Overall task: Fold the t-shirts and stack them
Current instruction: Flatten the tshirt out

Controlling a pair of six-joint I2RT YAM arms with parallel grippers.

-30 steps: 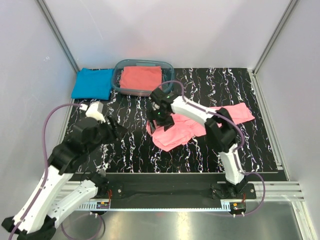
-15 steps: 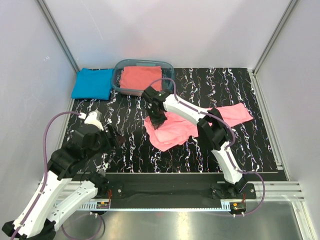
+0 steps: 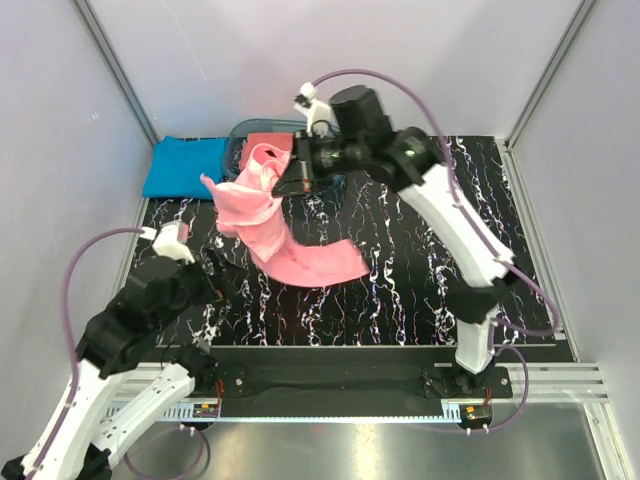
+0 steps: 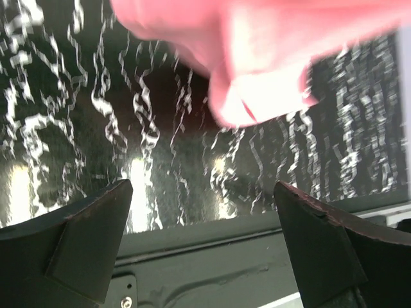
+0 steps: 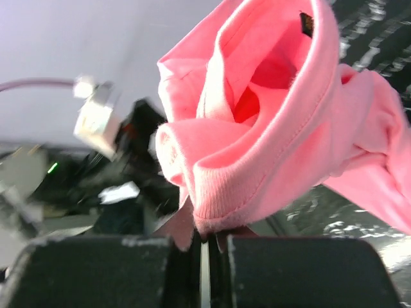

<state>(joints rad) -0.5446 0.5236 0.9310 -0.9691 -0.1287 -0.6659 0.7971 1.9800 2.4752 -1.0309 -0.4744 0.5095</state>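
My right gripper [image 3: 291, 178] is raised high over the back of the table, shut on the collar of the light pink t-shirt [image 3: 270, 225]. The shirt hangs from it in a bunch, and its lower end trails on the black marbled table [image 3: 400, 290]. The wrist view shows the ribbed neckband [image 5: 257, 186] pinched between the closed fingers. A bright blue t-shirt [image 3: 185, 166] lies folded at the back left. A coral-red t-shirt [image 3: 262, 141] sits folded in the tub, partly hidden by the pink cloth. My left gripper [image 3: 222, 272] hovers well above the table at the near left, wide open and empty, pink cloth [image 4: 257, 70] ahead of it.
The clear bluish plastic tub [image 3: 240, 133] stands at the back centre, against the blue shirt. White walls with metal posts close in the table on three sides. The arms' mounting rail [image 3: 330, 385] runs along the near edge.
The right gripper closed on the pink shirt where it lay at mid table and swung it up and back to the left, lifting most of it. The left gripper opened wide and drew slightly back.
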